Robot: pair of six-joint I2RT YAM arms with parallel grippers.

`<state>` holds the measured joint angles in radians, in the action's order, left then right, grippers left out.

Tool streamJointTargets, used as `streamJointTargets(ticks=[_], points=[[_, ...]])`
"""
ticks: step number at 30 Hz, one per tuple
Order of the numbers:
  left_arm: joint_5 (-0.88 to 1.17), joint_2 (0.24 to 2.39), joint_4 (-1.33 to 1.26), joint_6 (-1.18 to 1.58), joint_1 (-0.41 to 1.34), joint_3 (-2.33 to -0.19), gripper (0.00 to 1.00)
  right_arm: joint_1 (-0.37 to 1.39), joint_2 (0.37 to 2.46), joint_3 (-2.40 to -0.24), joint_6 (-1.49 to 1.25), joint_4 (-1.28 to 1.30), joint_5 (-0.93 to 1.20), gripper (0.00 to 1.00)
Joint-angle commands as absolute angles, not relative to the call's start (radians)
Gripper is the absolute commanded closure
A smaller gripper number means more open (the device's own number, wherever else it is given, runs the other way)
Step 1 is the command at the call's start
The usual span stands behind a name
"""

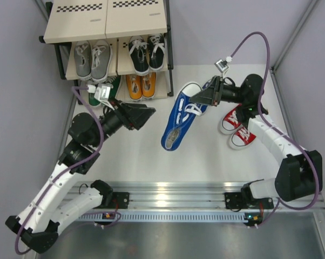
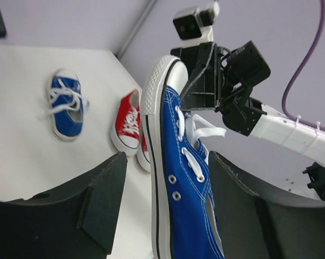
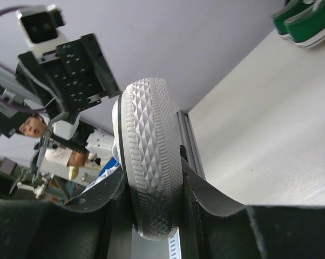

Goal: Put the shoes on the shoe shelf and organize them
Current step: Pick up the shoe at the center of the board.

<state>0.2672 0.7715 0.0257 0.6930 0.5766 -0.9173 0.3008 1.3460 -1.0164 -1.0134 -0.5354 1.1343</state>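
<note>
Your right gripper (image 3: 154,186) pinches the blue shoe (image 1: 180,116) by its toe, left gripper (image 2: 167,159) open and clear of it, so back left straight off without bumping it.

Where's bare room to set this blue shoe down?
The shelf's top board shows bare, and so does the table between the held blue shoe and the near rail. Crowded: both lower tiers, filled by the grey pair, black pair, green pair and orange pair; the red pair blocks the right.
</note>
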Motion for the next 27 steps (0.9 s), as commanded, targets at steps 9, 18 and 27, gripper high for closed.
streamJointTargets(ticks=[9, 18, 27], points=[[0.232, 0.767, 0.181, 0.523, 0.594, -0.982, 0.18, 0.146, 1.388, -1.080, -1.129, -0.408, 1.006, 1.00], [0.242, 0.902, 0.160, 0.276, 0.704, -1.054, 0.16, 0.134, 1.408, -1.062, -1.189, -0.390, 0.982, 1.00], [0.322, 0.959, 0.086, 0.192, 0.741, -1.032, 0.16, 0.104, 1.407, -1.057, -1.195, -0.373, 0.983, 1.00]])
